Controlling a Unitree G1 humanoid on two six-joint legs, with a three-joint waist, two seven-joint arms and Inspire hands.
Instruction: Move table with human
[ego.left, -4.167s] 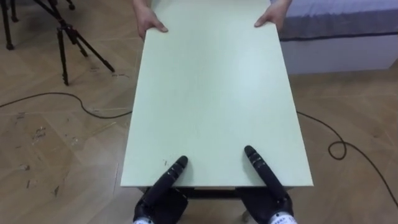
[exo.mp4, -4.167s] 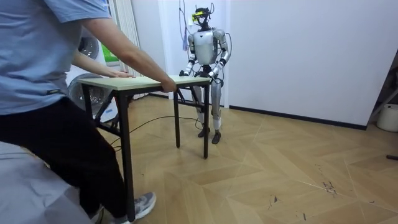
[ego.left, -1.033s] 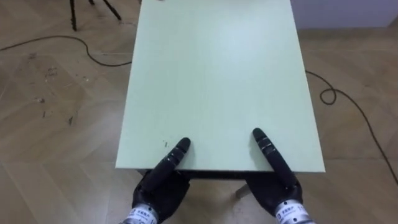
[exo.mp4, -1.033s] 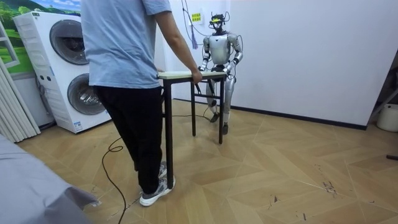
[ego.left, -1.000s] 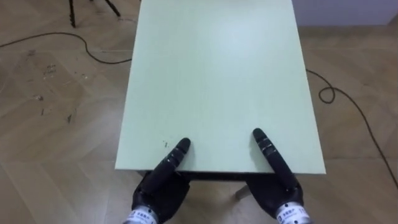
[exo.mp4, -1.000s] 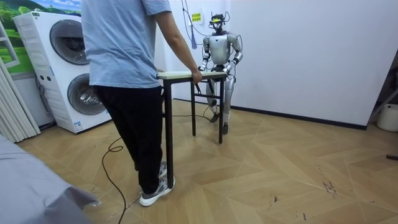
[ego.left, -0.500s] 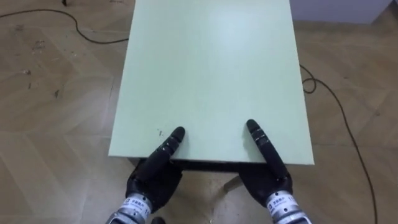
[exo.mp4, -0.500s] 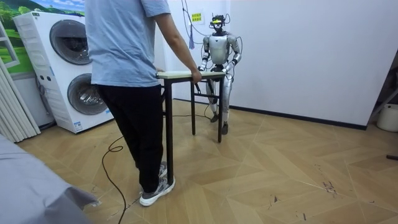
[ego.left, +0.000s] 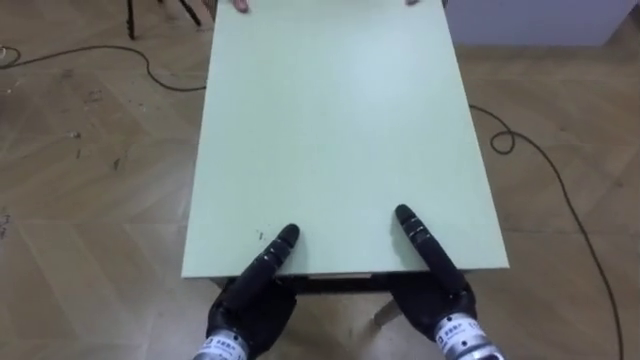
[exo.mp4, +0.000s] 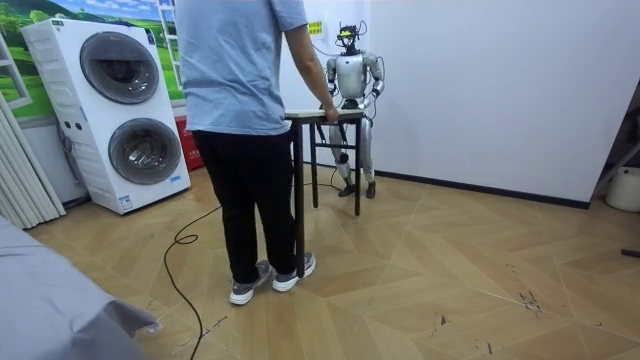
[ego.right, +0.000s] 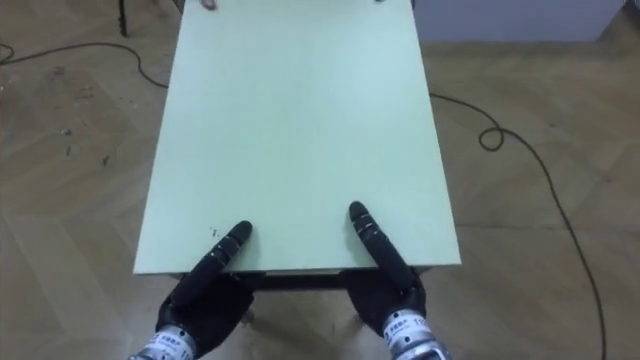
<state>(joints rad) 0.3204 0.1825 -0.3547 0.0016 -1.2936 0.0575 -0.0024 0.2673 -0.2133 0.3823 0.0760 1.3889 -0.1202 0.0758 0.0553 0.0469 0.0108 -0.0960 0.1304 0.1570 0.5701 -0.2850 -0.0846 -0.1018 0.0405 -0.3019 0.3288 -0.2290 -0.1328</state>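
The pale green table (ego.left: 330, 130) stretches away from me, its near short edge just in front of my body. My left hand (ego.left: 250, 300) grips that edge, thumb on top and palm beneath it. My right hand (ego.left: 440, 290) holds the same edge further right in the same way. At the far edge a person's fingertips (ego.left: 236, 4) rest on the top. In the room view the person (exo.mp4: 245, 150) stands at the table's (exo.mp4: 320, 116) near end with both hands on it, and I stand at the other end by the white wall.
A dark cable (ego.left: 540, 170) loops over the wooden floor right of the table, and another cable (ego.left: 100, 52) runs on the left by tripod legs (ego.left: 150, 12). Two stacked washing machines (exo.mp4: 110, 110) stand at the room view's left. A white wall is close behind me.
The person has stepped toward me with the table, which has shifted to the room view's right. My hands keep their hold on the edge; the eye view has shifted.
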